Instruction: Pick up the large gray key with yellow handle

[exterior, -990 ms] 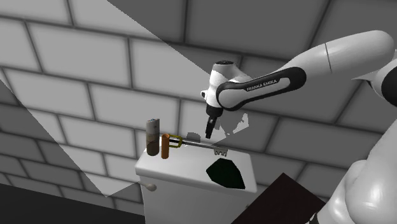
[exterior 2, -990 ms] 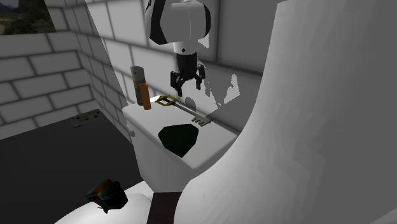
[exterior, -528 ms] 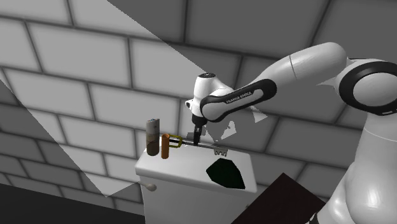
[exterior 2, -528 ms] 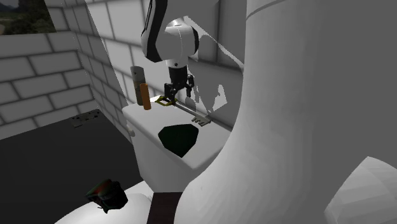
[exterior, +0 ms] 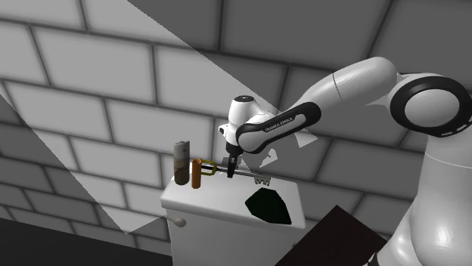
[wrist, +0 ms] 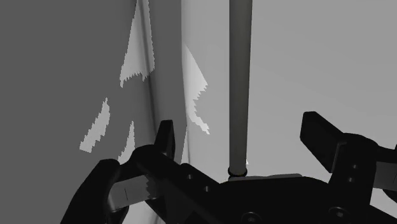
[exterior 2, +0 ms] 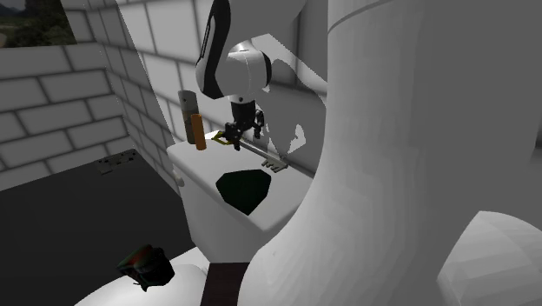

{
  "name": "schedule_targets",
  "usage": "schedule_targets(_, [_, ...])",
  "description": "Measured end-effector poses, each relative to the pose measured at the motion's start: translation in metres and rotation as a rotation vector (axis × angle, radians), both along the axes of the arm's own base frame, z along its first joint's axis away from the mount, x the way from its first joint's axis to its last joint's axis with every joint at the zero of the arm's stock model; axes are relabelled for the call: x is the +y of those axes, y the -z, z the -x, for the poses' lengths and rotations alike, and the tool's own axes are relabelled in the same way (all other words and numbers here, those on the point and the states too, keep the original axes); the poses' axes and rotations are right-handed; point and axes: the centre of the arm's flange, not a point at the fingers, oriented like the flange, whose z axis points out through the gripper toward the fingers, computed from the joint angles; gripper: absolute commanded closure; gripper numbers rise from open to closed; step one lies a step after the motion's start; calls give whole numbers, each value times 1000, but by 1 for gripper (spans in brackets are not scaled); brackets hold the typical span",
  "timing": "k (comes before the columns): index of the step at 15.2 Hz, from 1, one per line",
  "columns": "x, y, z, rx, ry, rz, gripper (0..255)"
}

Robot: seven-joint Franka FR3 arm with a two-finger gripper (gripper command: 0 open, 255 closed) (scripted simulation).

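Two fingers: in the wrist view we see the claw (wrist: 240, 127) spread apart, one finger on each side of the key (wrist: 238, 76), with a gap on both sides and neither finger touching it.
Key: large, with a gray shaft and a yellow handle; the key (exterior: 249, 177) lies flat on the white tank lid (exterior: 204, 198), toward the lid's back edge by the wall.
Key's direction: in the shoulder view we find the yellow handle at the left end and the toothed end at the right; in the wrist view the shaft runs straight away from the claw.
Claw's place: in the shoulder view the claw (exterior: 230, 171) is low over the shaft, just beside the yellow handle; the second exterior view shows the claw (exterior 2: 241, 137) at that same spot on the key (exterior 2: 263, 156).
Orange cylinder (exterior: 197, 174): upright on the lid, just beside the handle end.
Gray cylinder (exterior: 181, 161): upright and taller, just beside the orange one, on the side away from the key.
Dark patch (exterior: 268, 205): on the lid's front part, apart from the key.
Brick wall (exterior: 113, 75): pale gray blocks behind the tank.
Arm (exterior: 333, 94): white, reaching in from the shoulder view's right.
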Motion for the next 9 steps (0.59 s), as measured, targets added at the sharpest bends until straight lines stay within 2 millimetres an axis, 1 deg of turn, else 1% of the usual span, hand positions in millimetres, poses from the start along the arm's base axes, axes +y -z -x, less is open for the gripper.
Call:
schedule_targets(3, [0, 5, 1, 15, 1, 3, 255])
schedule_targets(9, [-2, 5, 0, 17, 1, 2, 255])
